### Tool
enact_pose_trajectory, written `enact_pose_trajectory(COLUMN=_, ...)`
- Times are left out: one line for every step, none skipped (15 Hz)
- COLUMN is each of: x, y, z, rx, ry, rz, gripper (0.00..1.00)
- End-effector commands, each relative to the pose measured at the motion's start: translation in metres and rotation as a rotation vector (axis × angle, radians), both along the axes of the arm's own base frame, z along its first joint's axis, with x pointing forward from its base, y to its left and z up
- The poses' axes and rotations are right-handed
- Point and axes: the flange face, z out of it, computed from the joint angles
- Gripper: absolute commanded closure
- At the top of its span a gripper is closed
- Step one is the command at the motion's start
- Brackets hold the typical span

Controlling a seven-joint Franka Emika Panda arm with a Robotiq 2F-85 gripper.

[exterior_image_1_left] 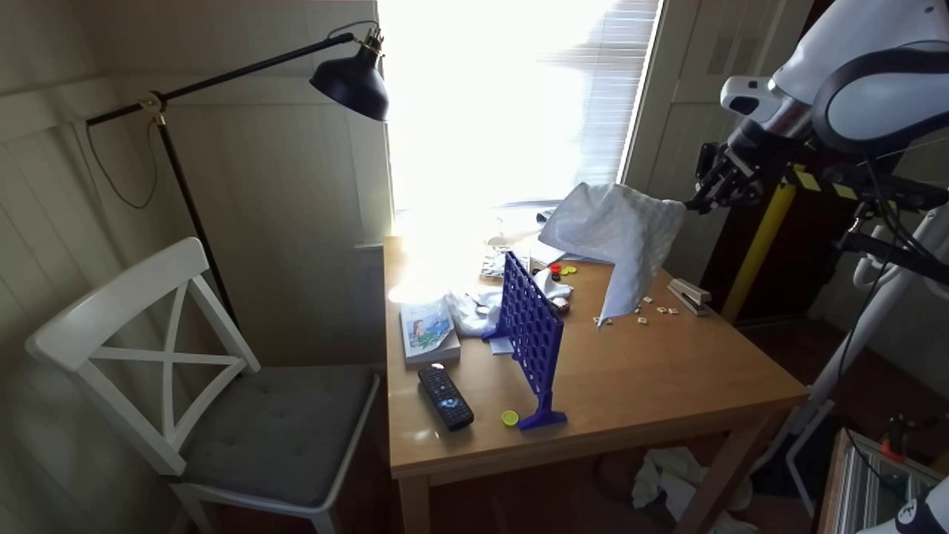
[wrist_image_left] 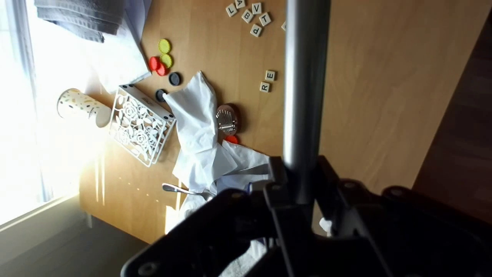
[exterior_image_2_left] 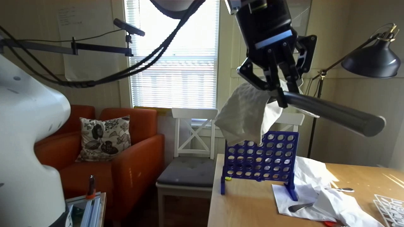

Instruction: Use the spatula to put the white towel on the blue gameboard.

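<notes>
**Little Things Are Sharing a Wooden Surface (exterior_image_1_left: 652, 378)**

A black remote (exterior_image_1_left: 445, 397) is lying near a book (exterior_image_1_left: 430, 334). A stapler (exterior_image_1_left: 689, 295) is sitting near some letter tiles (wrist_image_left: 247, 15). In the wrist view, a brown thumb piano (wrist_image_left: 227, 120) is lying near two of the tiles, and a spotted cup (wrist_image_left: 81, 107) is sitting beside a white flowery holder (wrist_image_left: 140, 135). A black lamp (exterior_image_1_left: 354, 81) is standing behind a white chair (exterior_image_1_left: 252, 415). A leafy pillow (exterior_image_2_left: 104, 138) is resting on an orange seat (exterior_image_2_left: 126, 164). A big window (exterior_image_1_left: 504, 111) is glowing.

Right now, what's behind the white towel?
In an exterior view, the blue gameboard and a white chair peek out behind the towel. It hides the gameboard's upper left corner and part of the chair.
</notes>
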Motion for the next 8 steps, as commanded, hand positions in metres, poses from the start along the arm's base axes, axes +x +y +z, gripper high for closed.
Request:
enact_pose_trajectory(x=0.000, y=0.001, z=0.004, rx=-0.002, ry=0.002, rz=-0.005, gripper=0.78)
enact_pose_trajectory(x=0.000, y=0.001, z=0.004, rx=-0.003, ry=0.003, rz=-0.006, gripper=0.78)
enact_pose_trajectory(x=0.001, y=0.001, z=0.003, rx=-0.003, ry=0.005, rz=-0.007, gripper=0.78)
enact_pose_trajectory(x=0.001, y=0.001, z=0.003, rx=-0.003, ry=0.006, rz=-0.007, gripper=0.78)
enact_pose_trajectory(x=0.001, y=0.001, z=0.003, rx=-0.003, ry=0.006, rz=-0.008, gripper=0.78)
enact_pose_trajectory(x=0.001, y=0.001, z=0.003, rx=-0.003, ry=0.006, rz=-0.008, gripper=0.94)
enact_pose_trajectory(x=0.009, y=0.002, z=0.003, rx=0.022, ry=-0.011, rz=-0.027, gripper=0.94)
enact_pose_trajectory(x=0.018, y=0.004, z=0.005, rx=0.049, ry=-0.026, rz=-0.040, gripper=0.94)
